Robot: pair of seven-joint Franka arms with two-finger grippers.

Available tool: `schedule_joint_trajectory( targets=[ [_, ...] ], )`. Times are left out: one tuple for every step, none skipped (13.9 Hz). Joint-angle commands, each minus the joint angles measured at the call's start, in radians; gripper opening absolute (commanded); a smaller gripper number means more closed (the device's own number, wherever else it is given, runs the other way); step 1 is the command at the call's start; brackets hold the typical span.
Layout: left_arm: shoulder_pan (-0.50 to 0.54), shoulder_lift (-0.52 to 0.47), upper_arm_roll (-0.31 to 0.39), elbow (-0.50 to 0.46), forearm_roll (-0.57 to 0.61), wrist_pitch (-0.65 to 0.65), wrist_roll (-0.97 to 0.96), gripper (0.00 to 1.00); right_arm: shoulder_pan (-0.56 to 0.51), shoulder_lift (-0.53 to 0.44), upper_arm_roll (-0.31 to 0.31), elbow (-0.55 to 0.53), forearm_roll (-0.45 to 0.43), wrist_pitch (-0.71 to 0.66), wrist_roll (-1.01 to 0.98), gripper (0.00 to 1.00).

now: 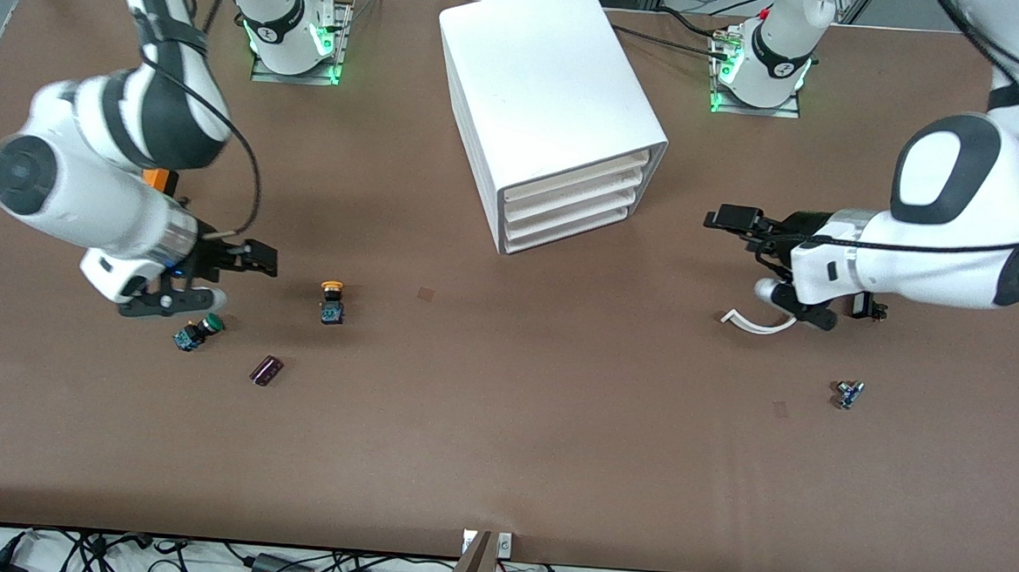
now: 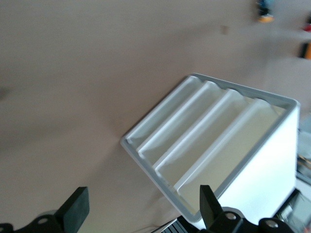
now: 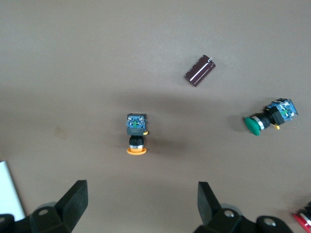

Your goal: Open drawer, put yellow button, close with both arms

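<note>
The white cabinet (image 1: 546, 87) stands at the middle of the table with all four drawers shut. The top drawer (image 1: 578, 173) (image 2: 228, 150) faces the front camera. The yellow button (image 1: 332, 301) (image 3: 136, 137) lies on the table toward the right arm's end, nearer to the front camera than the cabinet. My right gripper (image 1: 235, 276) (image 3: 141, 204) hangs open and empty over the table, between the yellow button and the right arm's end. My left gripper (image 1: 742, 263) (image 2: 142, 213) is open and empty, high over the table on the left arm's side of the drawer fronts.
A green-capped button (image 1: 197, 332) (image 3: 265, 119) and a dark purple cylinder (image 1: 266, 370) (image 3: 200, 70) lie near the right gripper, nearer to the front camera. A red cap (image 3: 303, 219) shows at the wrist view's edge. A small blue part (image 1: 848, 394) lies toward the left arm's end.
</note>
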Motion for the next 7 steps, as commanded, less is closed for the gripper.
schedule_joint_trajectory(
  targets=[
    [0.024,0.102,-0.003,-0.02,-0.19,-0.012,0.254,1.0,0.06,0.06,-0.005,0.001,-0.076,0.051,0.112,1.0],
    [0.027,0.122,-0.003,-0.066,-0.283,-0.009,0.326,1.0,0.078,0.08,-0.005,0.001,-0.083,0.07,0.14,1.0],
    [0.027,0.136,-0.003,-0.101,-0.349,-0.005,0.389,1.0,0.097,0.1,-0.005,0.001,-0.084,0.085,0.16,1.0],
    [0.025,0.139,-0.003,-0.123,-0.382,-0.003,0.41,1.0,0.103,0.119,-0.005,0.001,-0.084,0.096,0.174,1.0],
    [0.022,0.148,-0.005,-0.14,-0.41,-0.003,0.414,1.0,0.109,0.137,-0.005,-0.001,-0.084,0.106,0.175,1.0],
    [0.013,0.153,-0.006,-0.16,-0.443,-0.009,0.422,1.0,0.111,0.157,-0.006,-0.002,-0.084,0.107,0.174,1.0],
    [0.008,0.156,-0.018,-0.201,-0.477,-0.017,0.427,1.0,0.111,0.177,-0.005,-0.005,-0.085,0.107,0.174,1.0]
  ],
)
